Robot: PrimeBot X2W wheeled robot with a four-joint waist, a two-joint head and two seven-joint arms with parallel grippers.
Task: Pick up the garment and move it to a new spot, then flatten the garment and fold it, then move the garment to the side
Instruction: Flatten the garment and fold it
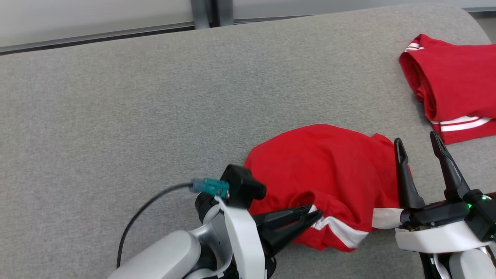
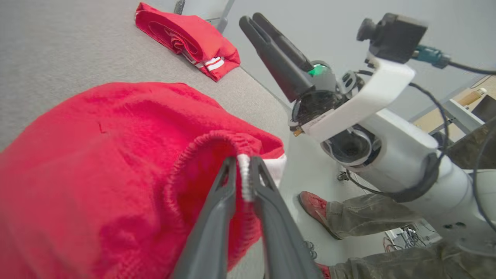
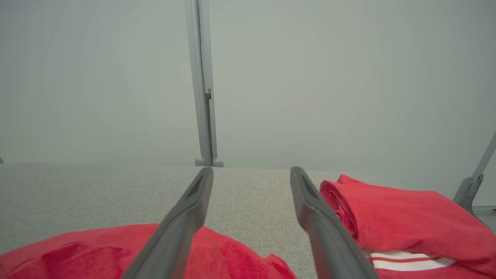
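Since garment [image 1: 321,166] looks soft, light, limp: left gripper [image 1: 316,214] opens around its elastic hem [image 2: 217,139], letting go; right gripper [image 1: 416,138] gapes wide, empty.

You have bright, even light; shadows on the grey surface [image 1: 116,97] are faint. Your left wrist view bows at its edges, and the nearby garment [image 2: 77,174] looks soft.

A grey fabric-covered table [image 1: 116,97] with a rounded corner stands before a plain pale grey wall [image 3: 97,77], which 1 upright grey metal post [image 3: 203,77] divides. Beside the table lies a smooth pale floor [image 2: 310,174] under soft, even light.
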